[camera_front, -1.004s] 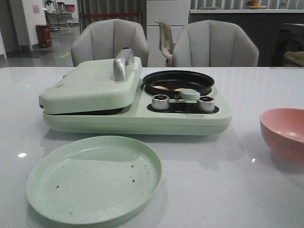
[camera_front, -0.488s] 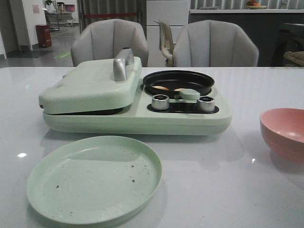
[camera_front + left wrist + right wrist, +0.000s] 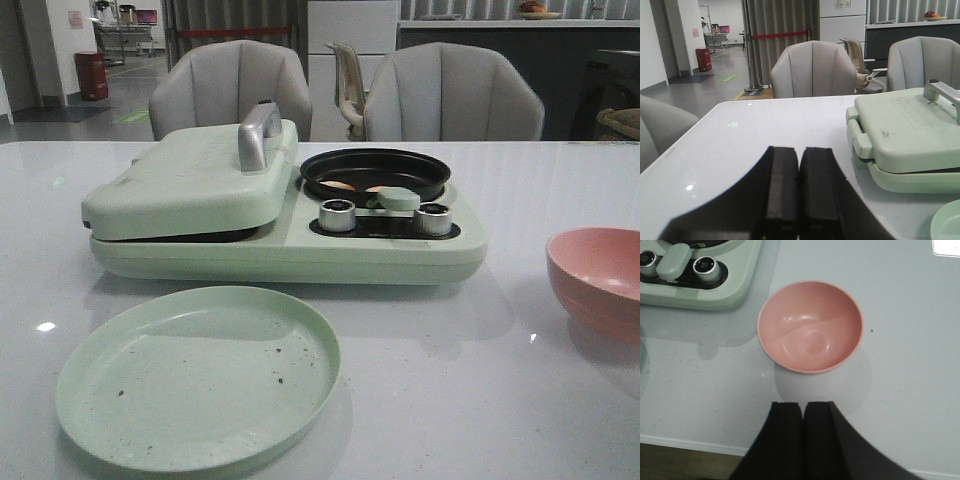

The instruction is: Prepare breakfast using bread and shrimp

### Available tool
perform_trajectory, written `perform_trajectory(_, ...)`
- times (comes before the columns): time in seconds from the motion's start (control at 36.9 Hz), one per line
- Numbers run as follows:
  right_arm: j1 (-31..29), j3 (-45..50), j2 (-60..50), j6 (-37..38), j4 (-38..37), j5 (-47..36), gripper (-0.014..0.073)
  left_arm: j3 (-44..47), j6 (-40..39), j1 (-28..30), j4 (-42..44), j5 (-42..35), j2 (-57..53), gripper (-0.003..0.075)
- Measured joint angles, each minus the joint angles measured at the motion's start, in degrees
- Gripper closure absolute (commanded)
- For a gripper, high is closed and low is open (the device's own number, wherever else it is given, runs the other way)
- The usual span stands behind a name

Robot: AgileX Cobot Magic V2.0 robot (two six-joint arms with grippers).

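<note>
White tabletop (image 3: 480, 400) fills the lower three quarters of the front view, with two grey chairs (image 3: 232, 88) behind it at the upper centre. Centre frame: a pale green breakfast maker (image 3: 290, 235). Its hinged lid (image 3: 195, 180) with metal handle (image 3: 257, 133) lies closed on the left half, so the bread cannot be seen from any view. Its right half carries a round black pan (image 3: 376, 172), and two small pale orange pieces, the shrimp (image 3: 340, 185), lie in it at its near rim, just behind two silver knobs (image 3: 338, 215). Lower left: a green plate (image 3: 198, 376) holding only dark crumbs. Right edge: a pink bowl (image 3: 598, 280), cropped.

Left wrist view: my left claw (image 3: 799, 200) sits at the bottom centre, its two black fingers (image 3: 782, 190) pressed together with nothing between them, over bare table to the left of the closed lid.

Right wrist view: my right claw (image 3: 802, 440) is likewise closed on nothing, its fingers (image 3: 785, 435) meeting at the bottom centre, directly below the pink bowl, which holds nothing.
</note>
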Motion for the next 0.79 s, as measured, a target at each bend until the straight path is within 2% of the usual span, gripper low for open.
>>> perform_trajectory(0.79, 0.0, 0.0, 0.0, 0.0, 0.0, 0.0, 0.0549, 0.0, 0.1, -0.8, 0.0, 0.0, 0.0, 0.0619)
